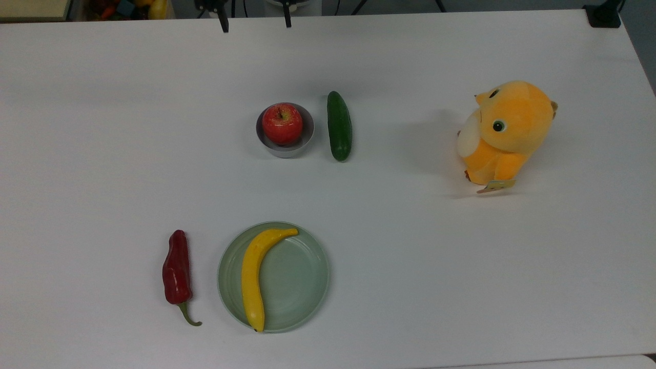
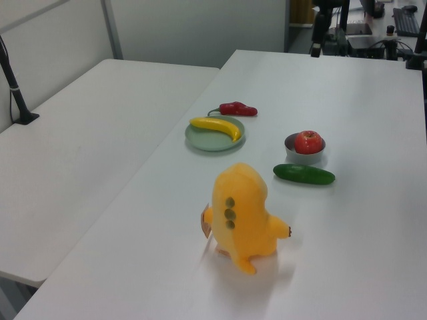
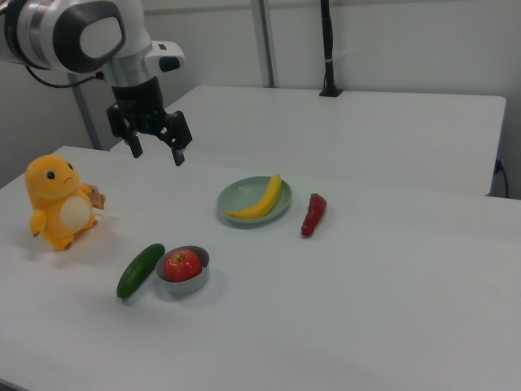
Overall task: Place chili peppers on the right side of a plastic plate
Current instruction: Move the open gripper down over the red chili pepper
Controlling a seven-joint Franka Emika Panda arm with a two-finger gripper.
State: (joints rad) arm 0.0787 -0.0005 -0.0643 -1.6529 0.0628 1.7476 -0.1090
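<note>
The dark-red chili pepper lies flat on the white table, its green stem toward the top view's bottom edge. It lies just off the rim of the pale-green plastic plate, on the top view's left of it. In the right view the chili pepper is on the right of the plate. A yellow banana rests in the plate. My gripper hangs open and empty above the table's far side, well away from the pepper. Its fingertips poke in at the top view's upper edge.
A red apple sits in a small grey metal bowl, with a dark green cucumber beside it. An orange plush toy stands at the top view's right. A second white table adjoins on the left view's left.
</note>
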